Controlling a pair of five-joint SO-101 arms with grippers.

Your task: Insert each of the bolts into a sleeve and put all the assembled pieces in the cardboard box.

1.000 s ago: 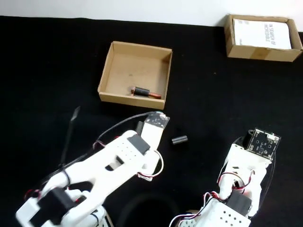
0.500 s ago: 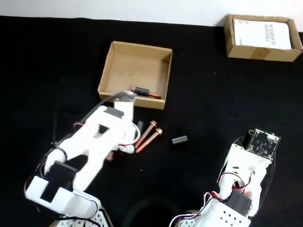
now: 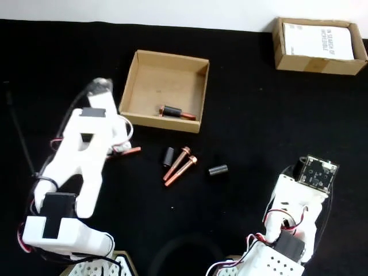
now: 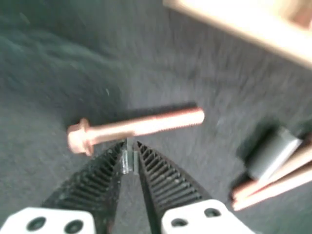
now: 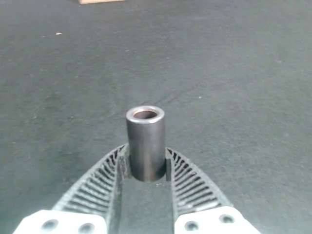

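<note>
Sitting open at the far side of the black mat (image 3: 259,103), the cardboard box (image 3: 161,122) already has one bolted sleeve (image 3: 172,111) in it. What can go wrong from here? (Desk)

Start with the left gripper (image 4: 128,145). Its jaws are all but closed, with nothing between them. The tips sit just short of a loose copper bolt (image 4: 134,127) lying near the box's front-left corner. I judge two risks. The round shank could roll away if the tips come down on it. The jaws also close along the bolt's length, so a grab without a wrist turn would likely miss. (Photographer)

And the right gripper (image 5: 146,153)? (Desk)

Clamped on a steel sleeve (image 5: 145,139), low on its body, over the table's front right. A bolt pushed in off-line could lever it loose. (Photographer)

Which way do they point? (Desk)

The copper bolt lies flat, long axis across the table. Its plain end is toward the two spare bolts (image 3: 177,164) and spare sleeve (image 3: 168,156) at mid-table, its flanged head away from them. The held sleeve's axis runs crosswise to the fingers, open bore facing up toward the wrist camera. Another sleeve (image 3: 218,169) lies on its side just right of the spares. (Photographer)
</note>
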